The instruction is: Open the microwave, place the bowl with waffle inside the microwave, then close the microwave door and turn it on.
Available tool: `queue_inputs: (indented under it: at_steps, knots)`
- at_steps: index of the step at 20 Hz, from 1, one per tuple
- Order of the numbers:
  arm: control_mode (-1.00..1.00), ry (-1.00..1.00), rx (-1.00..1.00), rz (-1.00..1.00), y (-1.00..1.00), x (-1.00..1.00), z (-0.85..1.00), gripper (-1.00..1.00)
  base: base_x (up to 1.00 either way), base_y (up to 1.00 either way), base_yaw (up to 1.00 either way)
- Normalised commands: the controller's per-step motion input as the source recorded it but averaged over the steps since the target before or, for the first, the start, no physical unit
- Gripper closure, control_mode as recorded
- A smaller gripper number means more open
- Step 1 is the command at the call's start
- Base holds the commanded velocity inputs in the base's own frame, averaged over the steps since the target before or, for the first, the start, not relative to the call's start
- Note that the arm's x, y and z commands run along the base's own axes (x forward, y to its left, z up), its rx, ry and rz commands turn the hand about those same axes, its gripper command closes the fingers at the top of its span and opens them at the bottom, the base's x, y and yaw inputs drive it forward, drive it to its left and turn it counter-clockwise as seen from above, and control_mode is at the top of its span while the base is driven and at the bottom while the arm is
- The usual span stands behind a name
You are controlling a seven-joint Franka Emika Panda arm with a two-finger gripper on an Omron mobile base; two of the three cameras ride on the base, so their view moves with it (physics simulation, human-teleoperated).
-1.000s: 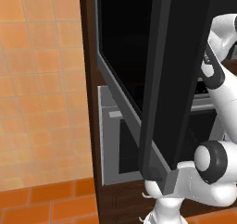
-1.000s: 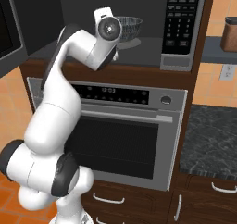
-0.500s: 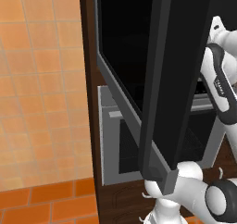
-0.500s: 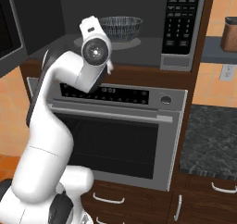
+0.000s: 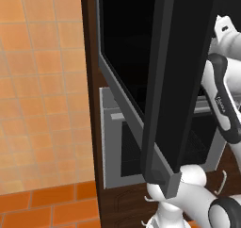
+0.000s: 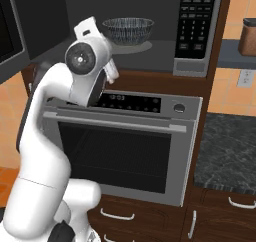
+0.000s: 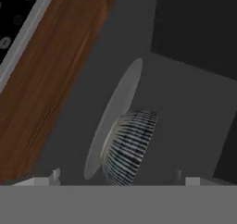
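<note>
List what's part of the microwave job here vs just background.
Job:
- microwave, open
- door, swung wide
- bowl, on the glass plate inside the microwave

Background:
- oven below
- brown jar on the shelf to the right
- dark counter
- lower drawers

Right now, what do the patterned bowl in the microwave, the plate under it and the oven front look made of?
The dark bowl with fine pale stripes looks like glazed ceramic, judging by its patterned, slightly glossy wall, though woven material can't be ruled out. The round pale turntable plate beneath it reads as translucent glass. The silver oven front looks like brushed metal, with a dark glass window.
</note>
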Motion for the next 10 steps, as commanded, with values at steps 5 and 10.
queue_inputs:
  at_steps: [5, 10]
  knots:
    - [-1.0, -0.02, 0.5, -0.42, -0.01, -0.35, 0.0, -1.0, 0.0, 0.0, 0.0]
    - [-1.0, -0.13, 0.6, -0.24, 0.0, -0.03, 0.0, -1.0, 0.0, 0.0, 0.0]
